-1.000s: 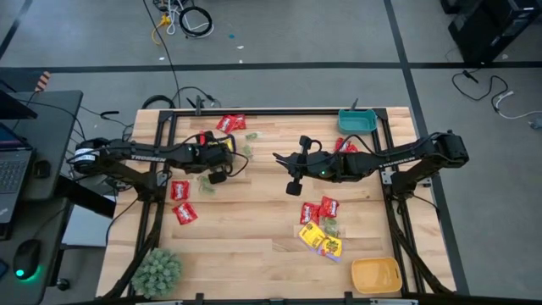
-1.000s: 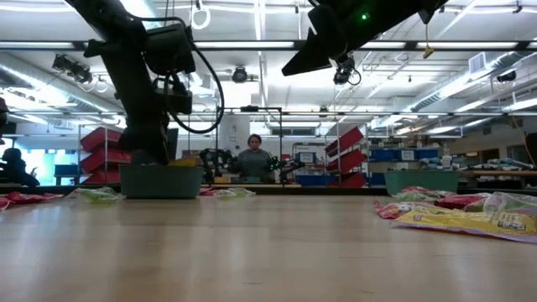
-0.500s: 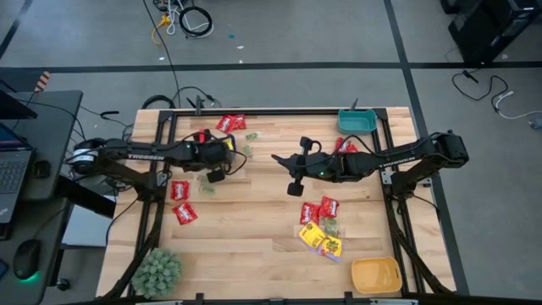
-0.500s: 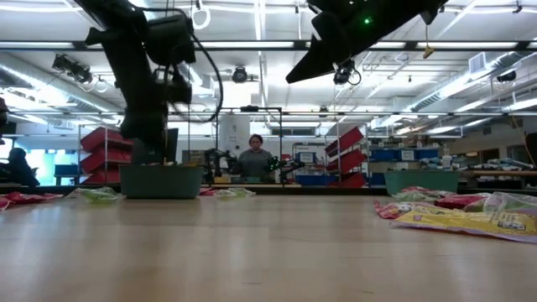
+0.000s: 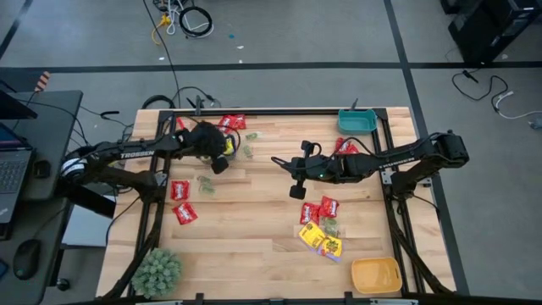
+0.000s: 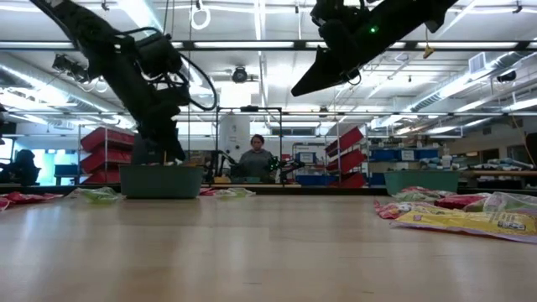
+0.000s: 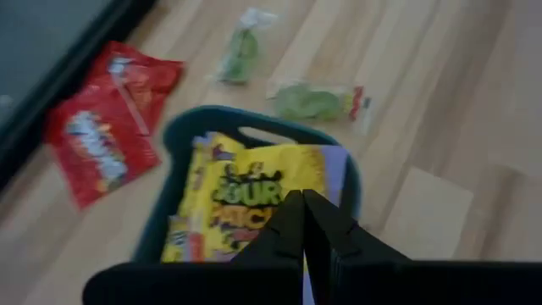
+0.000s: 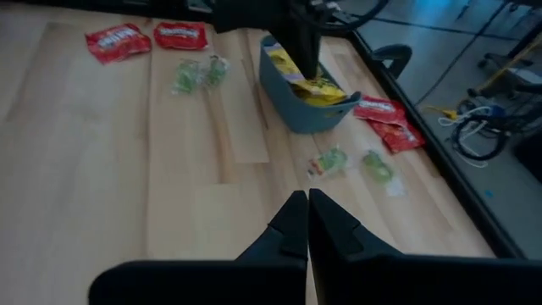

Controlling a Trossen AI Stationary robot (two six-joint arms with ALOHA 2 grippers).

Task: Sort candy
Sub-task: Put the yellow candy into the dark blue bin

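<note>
We see the left gripper [image 7: 303, 222] with its fingers pressed together, empty, poised just above a teal bin [image 7: 349, 174] that holds yellow candy packets [image 7: 254, 191]. Red packets [image 7: 106, 135] and pale green packets [image 7: 313, 100] lie on the bench [image 7: 440, 102] just beside that bin. Our right gripper [image 8: 306, 222] hangs well apart from the bin over bare wood, its fingers together too, gripping nothing.

Bare table [image 5: 246, 229] lies open mid-board, hemmed by red packets [image 5: 179, 200] and the mixed candy pile [image 5: 320, 229].
</note>
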